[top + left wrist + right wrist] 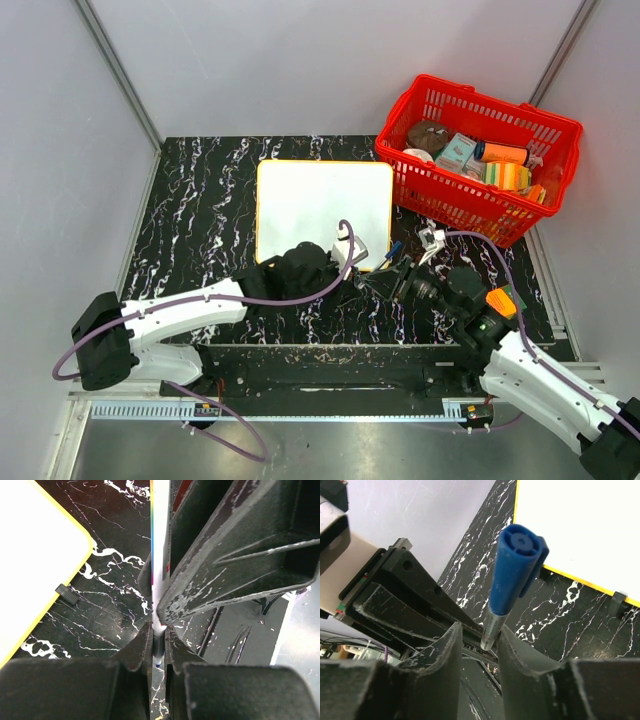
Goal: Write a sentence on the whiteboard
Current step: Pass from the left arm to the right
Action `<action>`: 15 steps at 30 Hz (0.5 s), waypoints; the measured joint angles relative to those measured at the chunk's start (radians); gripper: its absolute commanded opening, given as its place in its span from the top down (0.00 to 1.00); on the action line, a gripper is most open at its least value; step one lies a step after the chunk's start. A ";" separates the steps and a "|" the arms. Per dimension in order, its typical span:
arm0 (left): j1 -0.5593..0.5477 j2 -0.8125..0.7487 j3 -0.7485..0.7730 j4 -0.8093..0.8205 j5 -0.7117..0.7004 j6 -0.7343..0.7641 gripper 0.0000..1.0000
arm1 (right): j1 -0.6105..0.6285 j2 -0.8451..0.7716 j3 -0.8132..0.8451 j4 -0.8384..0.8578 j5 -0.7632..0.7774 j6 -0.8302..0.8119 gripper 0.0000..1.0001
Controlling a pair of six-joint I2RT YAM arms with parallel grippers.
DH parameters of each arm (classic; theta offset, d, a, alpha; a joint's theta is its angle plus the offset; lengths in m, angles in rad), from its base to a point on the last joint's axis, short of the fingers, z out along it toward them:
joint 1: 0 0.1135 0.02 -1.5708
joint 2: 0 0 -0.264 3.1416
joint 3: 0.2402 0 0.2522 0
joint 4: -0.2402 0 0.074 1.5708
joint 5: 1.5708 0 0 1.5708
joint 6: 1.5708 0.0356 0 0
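Note:
The whiteboard (320, 200) lies flat at the table's middle, and its white face shows no blue writing. It also shows in the left wrist view (30, 555) and the right wrist view (580, 525). My left gripper (352, 262) (158, 630) is just off the board's near right corner, shut on the marker (160, 555) at its blue-tipped end. The marker's blue capped end (512, 565) (395, 249) sticks out past my right gripper (400, 272) (477, 630). Its jaws stand apart around the barrel; one finger touches it, with a gap on the other side.
A red basket (480, 105) holding several packets and tins stands at the back right, close to the board's right edge. A small black clip (67, 594) (618, 599) lies by the board's near edge. Grey walls close in the black marbled table (200, 200).

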 measured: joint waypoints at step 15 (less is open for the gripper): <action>0.000 -0.020 0.000 -0.003 0.023 0.000 1.00 | -0.002 0.031 -0.006 0.036 -0.027 0.007 1.00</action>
